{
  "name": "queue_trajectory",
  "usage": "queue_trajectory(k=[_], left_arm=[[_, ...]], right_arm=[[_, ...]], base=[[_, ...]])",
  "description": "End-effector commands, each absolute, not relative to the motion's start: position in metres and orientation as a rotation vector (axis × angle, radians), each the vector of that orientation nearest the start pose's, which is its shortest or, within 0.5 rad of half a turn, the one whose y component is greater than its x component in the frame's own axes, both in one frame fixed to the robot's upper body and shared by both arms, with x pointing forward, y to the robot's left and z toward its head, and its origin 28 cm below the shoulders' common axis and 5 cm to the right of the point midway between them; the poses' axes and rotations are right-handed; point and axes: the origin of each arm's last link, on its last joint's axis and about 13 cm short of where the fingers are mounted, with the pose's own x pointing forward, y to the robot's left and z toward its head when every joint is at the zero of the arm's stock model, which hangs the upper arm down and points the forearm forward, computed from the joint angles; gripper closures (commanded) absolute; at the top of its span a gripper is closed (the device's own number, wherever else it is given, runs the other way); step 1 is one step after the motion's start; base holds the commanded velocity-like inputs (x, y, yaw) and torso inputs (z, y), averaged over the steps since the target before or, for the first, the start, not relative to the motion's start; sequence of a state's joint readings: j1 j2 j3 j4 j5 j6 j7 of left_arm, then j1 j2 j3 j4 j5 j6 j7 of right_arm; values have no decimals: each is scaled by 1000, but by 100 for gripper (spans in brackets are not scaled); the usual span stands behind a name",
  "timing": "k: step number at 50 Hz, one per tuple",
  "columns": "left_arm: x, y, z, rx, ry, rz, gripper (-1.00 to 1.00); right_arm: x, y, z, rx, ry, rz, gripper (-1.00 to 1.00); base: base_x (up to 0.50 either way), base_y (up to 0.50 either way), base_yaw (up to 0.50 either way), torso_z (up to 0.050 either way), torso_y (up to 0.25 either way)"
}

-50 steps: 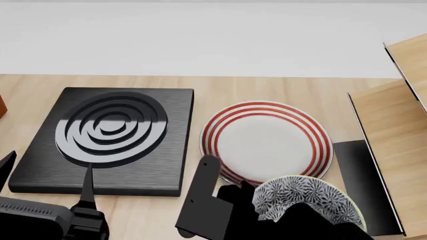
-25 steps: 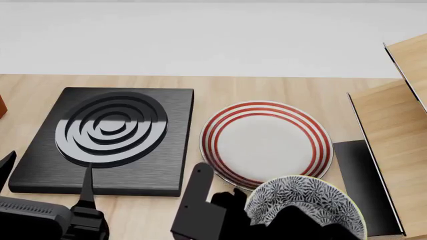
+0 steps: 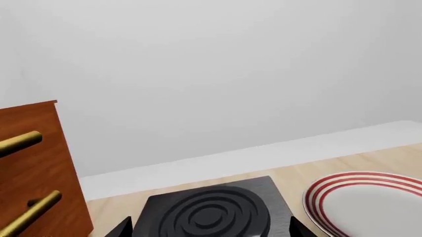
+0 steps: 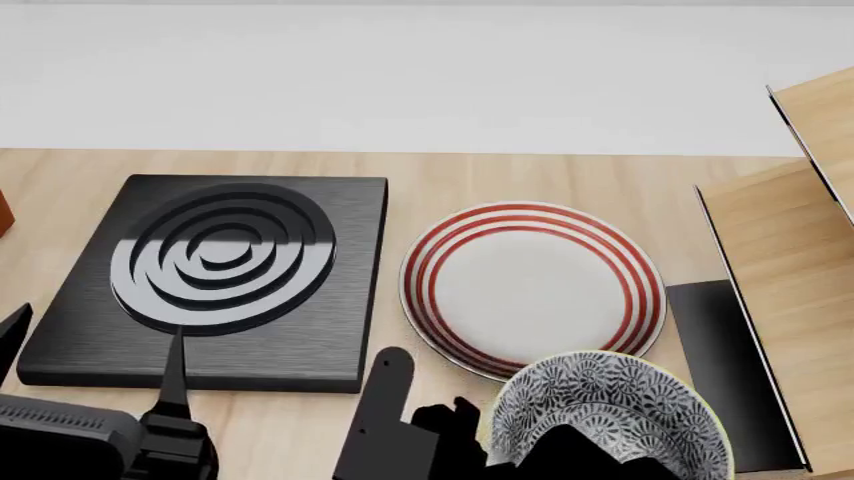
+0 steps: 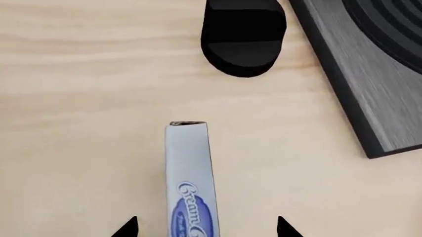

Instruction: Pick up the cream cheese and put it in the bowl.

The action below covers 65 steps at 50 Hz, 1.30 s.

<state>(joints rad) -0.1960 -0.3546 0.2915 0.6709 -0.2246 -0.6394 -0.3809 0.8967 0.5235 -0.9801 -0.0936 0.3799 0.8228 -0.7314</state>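
The cream cheese (image 5: 191, 182), a narrow blue and white box with a blue oval logo, lies on the wooden table in the right wrist view. My right gripper (image 5: 205, 228) is open, with one fingertip on each side of the box and clear gaps between. In the head view the box is hidden under my right arm (image 4: 400, 430). The bowl (image 4: 607, 415), white with a dark-blue leafy pattern, stands at the near right, beside that arm. My left gripper (image 4: 94, 355) is open and empty over the near edge of the stove; its fingertips (image 3: 122, 229) also show in the left wrist view.
A black stove plate (image 4: 220, 275) with concentric rings lies at the left. A red-striped white plate (image 4: 534, 285) sits behind the bowl. A wooden shelf unit (image 4: 787, 250) and a black panel (image 4: 721, 360) stand at the right. A brown cabinet (image 3: 33, 173) with gold handles shows in the left wrist view.
My right arm has drawn back toward the near edge of the head view, uncovering more of the plate and the bowl. The left arm has not moved.
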Motion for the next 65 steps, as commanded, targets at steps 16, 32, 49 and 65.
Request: queue_trajectory(k=[16, 32, 49, 65], left_arm=[[210, 204, 133, 176, -154, -24, -100], [211, 205, 132, 175, -152, -23, -100], [210, 204, 133, 173, -156, -24, -100], [209, 204, 135, 173, -162, -25, -100]], right_arm=[[316, -98, 115, -602, 619, 1230, -100], [319, -97, 104, -591, 648, 1240, -100], [316, -95, 115, -602, 595, 1230, 100], [315, -93, 134, -603, 509, 1210, 100]], base=[[0, 0, 0, 0, 0], [0, 0, 0, 0, 0], [0, 0, 0, 0, 0], [0, 0, 0, 0, 0]])
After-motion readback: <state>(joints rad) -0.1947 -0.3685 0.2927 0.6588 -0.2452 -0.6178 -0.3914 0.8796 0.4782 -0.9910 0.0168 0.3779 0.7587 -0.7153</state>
